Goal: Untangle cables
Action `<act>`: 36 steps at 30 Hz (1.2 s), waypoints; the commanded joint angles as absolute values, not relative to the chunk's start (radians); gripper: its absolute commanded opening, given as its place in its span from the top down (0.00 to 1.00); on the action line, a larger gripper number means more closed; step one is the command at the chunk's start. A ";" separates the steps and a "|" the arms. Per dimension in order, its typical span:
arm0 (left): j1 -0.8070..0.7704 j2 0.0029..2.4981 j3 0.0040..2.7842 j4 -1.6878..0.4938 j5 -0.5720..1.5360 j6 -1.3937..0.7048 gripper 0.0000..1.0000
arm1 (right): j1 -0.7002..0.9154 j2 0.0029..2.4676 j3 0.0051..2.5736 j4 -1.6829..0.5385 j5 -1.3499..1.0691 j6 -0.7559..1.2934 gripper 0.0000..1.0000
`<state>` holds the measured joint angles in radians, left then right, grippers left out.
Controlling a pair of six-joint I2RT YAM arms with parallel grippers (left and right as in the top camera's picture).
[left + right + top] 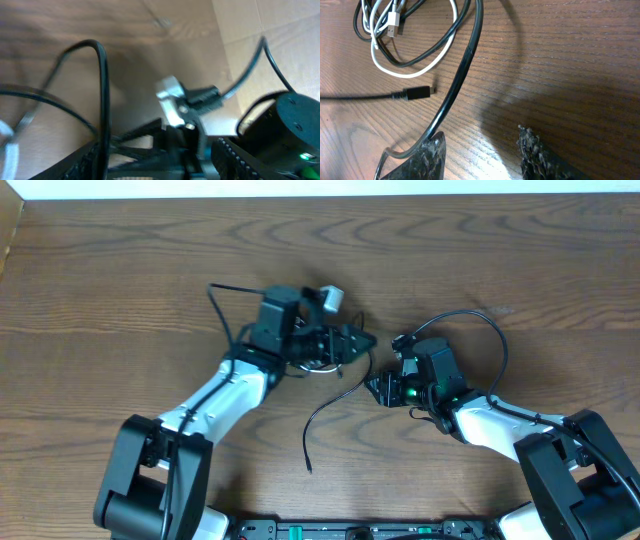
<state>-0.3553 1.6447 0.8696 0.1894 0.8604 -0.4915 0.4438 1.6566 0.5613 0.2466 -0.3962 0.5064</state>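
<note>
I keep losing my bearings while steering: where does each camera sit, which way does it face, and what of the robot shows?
Overhead: above the table, looking straight down; left arm and right arm both reach in from the bottom edge.
Left wrist: on the left arm, facing sideways toward the right arm's green light; blurred; own fingers at the bottom.
Right wrist: on the right arm, tilted down at the white cable and black plug; own fingers at the bottom.
Shared: overhead also shows that green light.

The table (120, 270) is matt wood, the cables (417, 93) glossy plastic.
</note>
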 commanded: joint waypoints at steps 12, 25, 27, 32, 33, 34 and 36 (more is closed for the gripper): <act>0.049 1.647 0.873 -0.047 0.347 -0.457 0.29 | 0.453 1.667 0.572 0.243 -0.383 0.489 0.55; -0.062 1.660 0.859 -0.096 0.065 -0.453 0.28 | 0.453 1.667 0.572 0.242 -0.373 0.493 0.55; -0.083 1.671 0.859 -0.090 0.023 -0.453 0.28 | 0.453 1.667 0.572 0.242 -0.373 0.493 0.55; -0.139 1.753 0.859 -0.063 -0.012 -0.445 0.28 | 0.453 1.667 0.572 0.242 -0.374 0.493 0.55; -0.142 1.762 0.859 -0.063 -0.012 -0.445 0.28 | 0.453 1.667 0.572 0.242 -0.374 0.493 0.55; -0.143 1.772 0.859 -0.062 -0.012 -0.445 0.28 | 0.453 1.667 0.572 0.242 -0.374 0.493 0.55; -0.144 1.790 0.859 -0.062 -0.007 -0.445 0.28 | 0.453 1.667 0.572 0.242 -0.374 0.493 0.55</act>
